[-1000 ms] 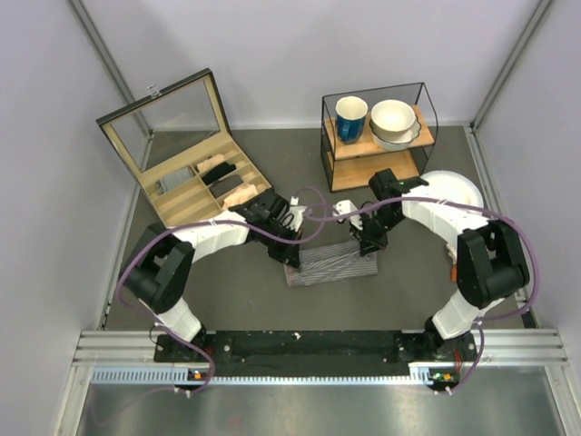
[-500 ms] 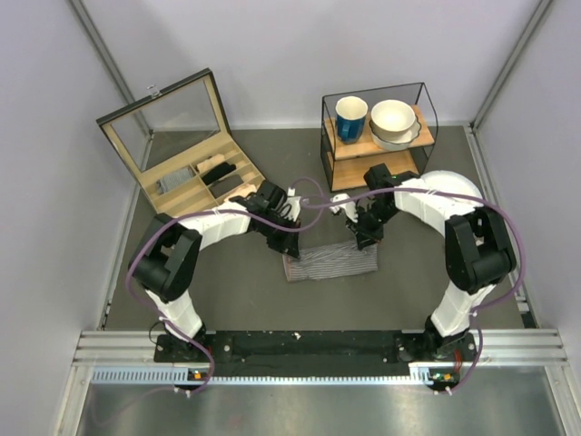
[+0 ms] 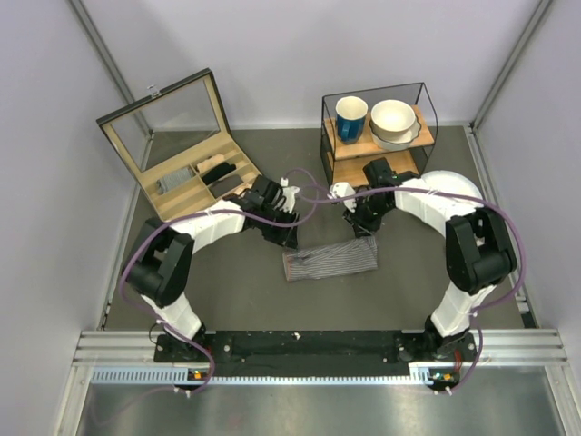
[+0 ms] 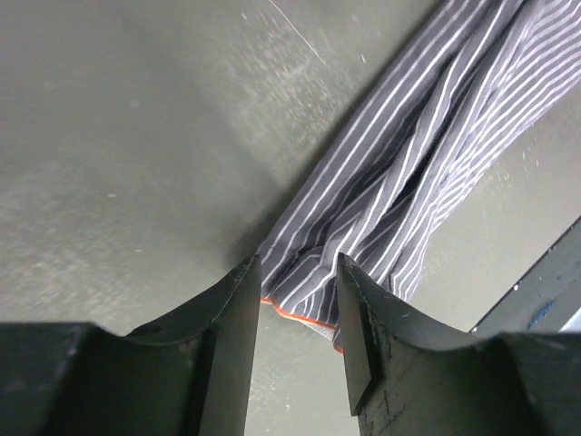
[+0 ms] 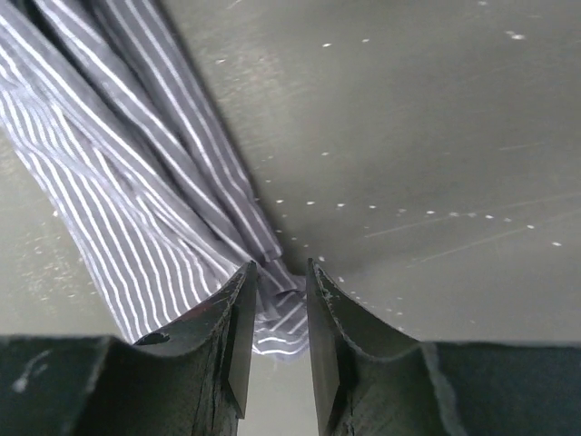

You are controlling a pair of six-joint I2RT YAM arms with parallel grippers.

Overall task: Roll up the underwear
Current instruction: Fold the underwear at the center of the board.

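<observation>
**A:** Where is the underwear?

**B:** On the table, between the two arms, gathered into a long striped band. Each far corner lies at an opening pincer.

**A:** Clamped?

**B:** No. The right gripper is opening at its corner, with the folds loose at the jaws. The left gripper has let go of the other corner near the orange hem, its jaws a little wider over bunched cloth.

**A:** So what worries you?

**B:** Both grippers are opening, right at the fabric's edge. Thin cloth like this can slide if either arm brushes it sideways.

**A:** And if they grip it again?

**B:** Then the risk is uneven travel. If one arm leads, the band skews and the roll comes out as a cone. The wrinkles running lengthwise could also get trapped and leave it lumpy.

**A:** Are the corners lifted off the table?

**B:** I can't tell from above. If they are pressed down, the fingertips may scrape the surface and drag the whole garment instead of turning it over.
</observation>
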